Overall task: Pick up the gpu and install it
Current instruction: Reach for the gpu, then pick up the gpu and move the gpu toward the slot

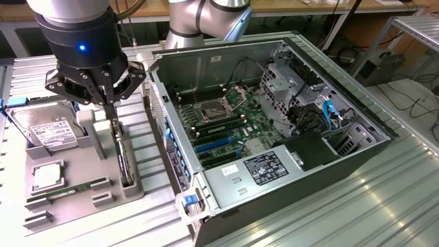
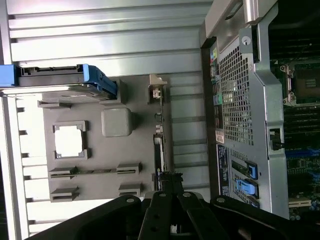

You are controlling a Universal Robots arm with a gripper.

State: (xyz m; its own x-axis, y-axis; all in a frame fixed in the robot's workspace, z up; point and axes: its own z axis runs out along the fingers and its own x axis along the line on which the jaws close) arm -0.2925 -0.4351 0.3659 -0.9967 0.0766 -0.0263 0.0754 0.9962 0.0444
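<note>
The gpu [image 1: 124, 157] stands edge-on as a thin dark slab in a slot of the grey holder tray [image 1: 75, 206], on the exterior view's left. My gripper [image 1: 111, 114] hangs straight above its far end, and its black fingers are pinched together above the card's top edge. In the wrist view the gpu [image 2: 158, 150] runs as a narrow dark strip towards my gripper [image 2: 169, 186], with the fingers shut on nothing. The card still sits in the slot. To the exterior view's right, the open computer case [image 1: 226, 54] lies on its side with the motherboard [image 1: 219, 128] exposed.
The tray also holds a silver hard drive [image 1: 44, 131] with a white label, a square processor [image 1: 47, 175], a narrow green memory stick [image 1: 69, 190] and a grey post [image 1: 89, 128]. The case wall [image 2: 240, 115] stands close beside the tray. Ribbed metal table [image 1: 384, 206] surrounds everything.
</note>
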